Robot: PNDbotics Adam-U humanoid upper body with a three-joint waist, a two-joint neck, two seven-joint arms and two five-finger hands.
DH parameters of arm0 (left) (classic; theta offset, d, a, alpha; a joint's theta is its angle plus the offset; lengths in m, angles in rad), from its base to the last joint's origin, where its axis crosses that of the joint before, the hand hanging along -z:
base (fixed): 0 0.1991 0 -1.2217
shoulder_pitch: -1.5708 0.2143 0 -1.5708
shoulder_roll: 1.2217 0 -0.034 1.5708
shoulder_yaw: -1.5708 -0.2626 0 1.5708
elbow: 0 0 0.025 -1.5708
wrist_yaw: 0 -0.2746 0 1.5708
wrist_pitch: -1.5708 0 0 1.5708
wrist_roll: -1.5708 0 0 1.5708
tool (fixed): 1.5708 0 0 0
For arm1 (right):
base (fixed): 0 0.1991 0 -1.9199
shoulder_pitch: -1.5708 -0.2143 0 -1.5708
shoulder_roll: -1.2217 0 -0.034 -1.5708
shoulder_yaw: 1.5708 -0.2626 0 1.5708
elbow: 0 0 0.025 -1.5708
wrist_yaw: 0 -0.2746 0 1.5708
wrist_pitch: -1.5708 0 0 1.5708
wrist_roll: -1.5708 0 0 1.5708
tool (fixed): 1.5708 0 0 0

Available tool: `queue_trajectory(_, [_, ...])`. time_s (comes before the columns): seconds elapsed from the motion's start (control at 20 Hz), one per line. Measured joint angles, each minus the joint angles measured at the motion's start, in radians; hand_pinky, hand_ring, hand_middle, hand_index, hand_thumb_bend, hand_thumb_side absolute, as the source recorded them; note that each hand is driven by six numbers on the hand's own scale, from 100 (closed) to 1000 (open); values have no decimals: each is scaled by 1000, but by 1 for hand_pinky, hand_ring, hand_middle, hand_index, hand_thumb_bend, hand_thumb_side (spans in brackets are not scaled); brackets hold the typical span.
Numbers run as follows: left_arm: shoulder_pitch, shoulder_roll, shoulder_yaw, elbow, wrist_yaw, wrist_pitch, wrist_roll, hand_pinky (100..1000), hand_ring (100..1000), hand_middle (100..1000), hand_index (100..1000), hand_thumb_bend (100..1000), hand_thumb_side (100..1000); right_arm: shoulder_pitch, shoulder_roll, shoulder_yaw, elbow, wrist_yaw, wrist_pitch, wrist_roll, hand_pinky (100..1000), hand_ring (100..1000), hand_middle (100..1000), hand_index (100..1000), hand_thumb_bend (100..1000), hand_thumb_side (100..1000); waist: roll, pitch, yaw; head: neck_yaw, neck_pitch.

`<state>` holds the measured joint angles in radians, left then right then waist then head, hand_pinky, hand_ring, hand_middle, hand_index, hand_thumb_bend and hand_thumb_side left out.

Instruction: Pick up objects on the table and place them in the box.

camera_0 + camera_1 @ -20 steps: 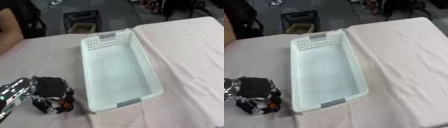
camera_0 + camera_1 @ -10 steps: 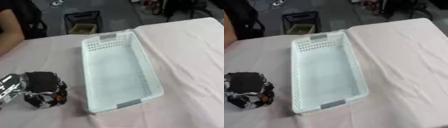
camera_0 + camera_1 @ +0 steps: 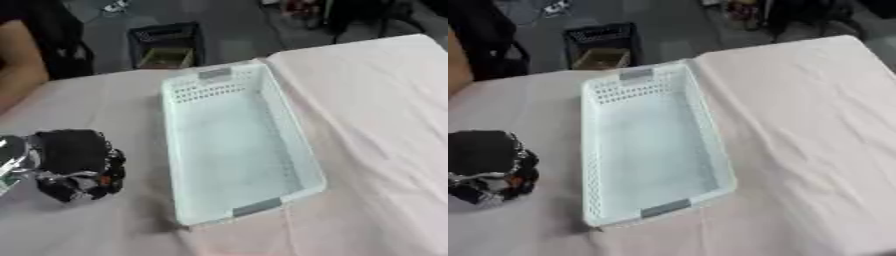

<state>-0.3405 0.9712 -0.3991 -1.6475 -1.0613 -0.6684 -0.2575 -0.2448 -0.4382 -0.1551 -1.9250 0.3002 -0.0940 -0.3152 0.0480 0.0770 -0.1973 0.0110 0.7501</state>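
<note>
The white perforated box [image 3: 229,145] lies lengthwise in the middle of the pink-clothed table, and nothing shows inside it. My left hand [image 3: 74,165] is at the lower left, its black back toward the camera, low over the cloth and a short way left of the box's long wall. Small orange and white specks show at its lower edge [image 3: 92,187]; I cannot make out what they are. No loose object shows on the table. My right hand is out of both views.
The pink cloth [image 3: 807,125] spreads wide to the right of the box. Beyond the table's far edge a dark crate [image 3: 164,47] stands on the floor. A person's arm [image 3: 19,65] shows at the far left edge.
My left hand has moved left and slightly away from me, off from the box's near corner. The box has not moved.
</note>
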Motion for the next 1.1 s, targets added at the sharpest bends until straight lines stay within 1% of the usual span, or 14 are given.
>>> queue_trajectory(0.1, [-10, 20, 17, -29, -16, 8, 3, 271, 184, 164, 385, 100, 190, 1, 0, -3, 0, 0, 1, -1, 309, 414, 469, 685, 100, 693, 1, -2, 1, 0, 0])
queue_trajectory(0.45, [-28, 76, 94, -116, -119, 53, 30, 256, 173, 142, 374, 156, 172, 5, -6, -5, 0, 1, 2, -6, 309, 414, 469, 685, 100, 694, 6, -5, 8, -8, 0])
queue_trajectory(0.8, [-37, 95, 162, -150, -223, 101, 71, 248, 166, 129, 367, 186, 159, 6, -10, -7, 0, 4, 3, -8, 309, 414, 469, 685, 100, 694, 6, -6, 14, -17, 0])
queue_trajectory(1.1, [-54, 100, 203, -161, -264, 135, 100, 245, 161, 123, 362, 198, 150, 10, -10, -10, 0, 7, 4, -9, 309, 414, 469, 685, 100, 694, 5, -9, 18, -18, -1])
